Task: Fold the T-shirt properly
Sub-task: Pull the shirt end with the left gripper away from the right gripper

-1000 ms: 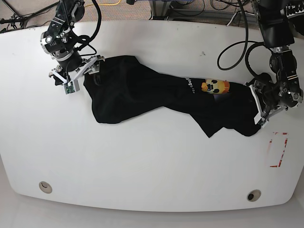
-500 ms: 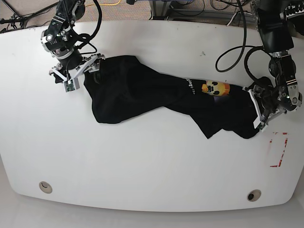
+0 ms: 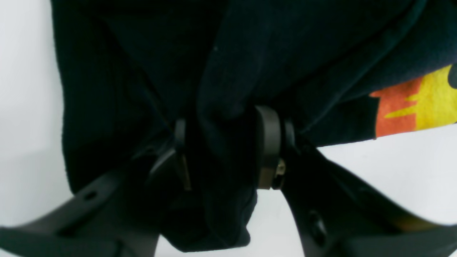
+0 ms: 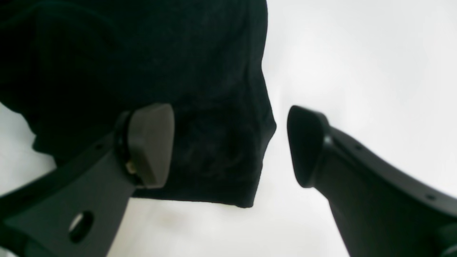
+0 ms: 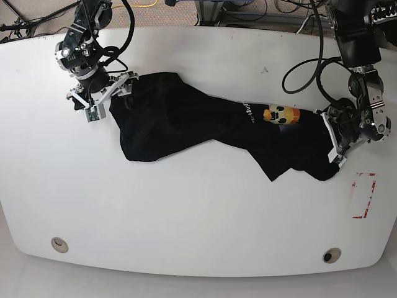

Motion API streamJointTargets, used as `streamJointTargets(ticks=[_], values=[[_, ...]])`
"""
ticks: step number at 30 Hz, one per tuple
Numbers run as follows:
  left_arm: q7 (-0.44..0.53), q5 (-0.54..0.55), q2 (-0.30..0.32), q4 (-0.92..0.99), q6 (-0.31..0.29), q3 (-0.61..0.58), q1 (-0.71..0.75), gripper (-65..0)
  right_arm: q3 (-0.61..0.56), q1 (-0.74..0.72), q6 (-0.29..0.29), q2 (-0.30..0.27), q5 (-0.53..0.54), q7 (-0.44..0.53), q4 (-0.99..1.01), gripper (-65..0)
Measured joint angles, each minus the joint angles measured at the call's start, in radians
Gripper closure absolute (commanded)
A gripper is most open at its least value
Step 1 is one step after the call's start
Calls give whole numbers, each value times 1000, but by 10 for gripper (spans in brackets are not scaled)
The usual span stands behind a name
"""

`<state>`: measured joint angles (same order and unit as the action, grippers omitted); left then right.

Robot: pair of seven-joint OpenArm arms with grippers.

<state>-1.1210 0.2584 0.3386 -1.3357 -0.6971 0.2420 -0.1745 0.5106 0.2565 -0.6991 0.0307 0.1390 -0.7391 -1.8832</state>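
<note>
Between my left gripper point(image 3: 221, 157) pads sits a bunched fold of the large black cotton T-shirt point(image 5: 205, 127) with the yellow-orange cartoon face print point(image 5: 280, 114); the jaws are pinched on that cloth at the garment's right end, and a tail of fabric hangs below the pads in the left wrist view. The orange and yellow print lies just right of the pinch there.

My right gripper point(image 4: 228, 146) stands wide apart at the garment's left end. One pad rests over the black cloth, the other over bare table; a corner of the hem lies in the gap, nothing clamped.

Key relation: the shirt lies as a long rumpled band across the white rounded table point(image 5: 198, 223), long axis running left to right, far-left end to near-right end, with one gripper at each end. It stretches away from my left gripper toward scene left. The right arm is nearer the left hem corner.

Judgement: the shirt is not yet spread flat, so folding proper has not begun; the right jaws need to take that corner first.

Surroundings: a red-outlined rectangle marking point(image 5: 363, 195) near right, clear of the cloth. Black cables point(image 5: 310, 56) loop at the far right, off the shirt. Nothing blocks the band.
</note>
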Motion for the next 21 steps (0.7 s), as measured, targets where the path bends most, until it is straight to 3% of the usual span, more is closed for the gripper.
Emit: streamJointTargets(ticks=[12, 18, 21], values=[[-49, 8, 5, -55, 1, 3, 36, -282, -2, -102, 7, -9, -3, 3, 211, -468], [-59, 18, -3, -63, 0, 3, 66, -277, -6, -97, 7, -9, -3, 2, 224, -466], [-59, 23, -2, -65, 0, 3, 66, -243, -5, -98, 7, -8, -3, 2, 225, -466]])
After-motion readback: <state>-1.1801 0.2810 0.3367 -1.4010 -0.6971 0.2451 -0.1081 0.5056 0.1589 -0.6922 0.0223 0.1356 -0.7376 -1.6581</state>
